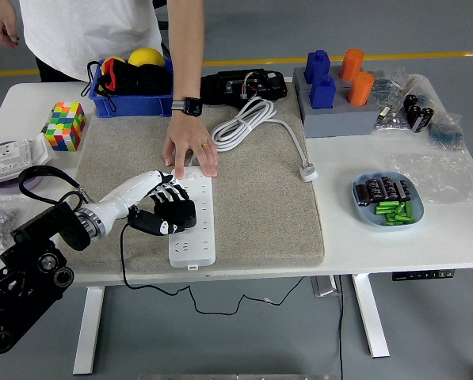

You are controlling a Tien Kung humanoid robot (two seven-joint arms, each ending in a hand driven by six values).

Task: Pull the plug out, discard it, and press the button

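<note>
A white power strip [194, 220] lies on the grey mat [252, 206], its white cable [244, 125] coiled behind it. A black plug adapter [178, 214] is coming out of the strip's middle sockets, with a thin black cord trailing off the table's front. My left hand [166, 210] is curled around the adapter, fingers over its top and thumb below. A person's hand [188, 150] presses flat on the strip's far end. My right hand is out of view.
Blue bin [133, 104] with toys at the back left, a colourful cube [64, 125], a white socket plate [6, 158]. Black device [244, 83], grey block holder [335, 111] with blue and orange pegs, blue dish [388, 202] of batteries at the right.
</note>
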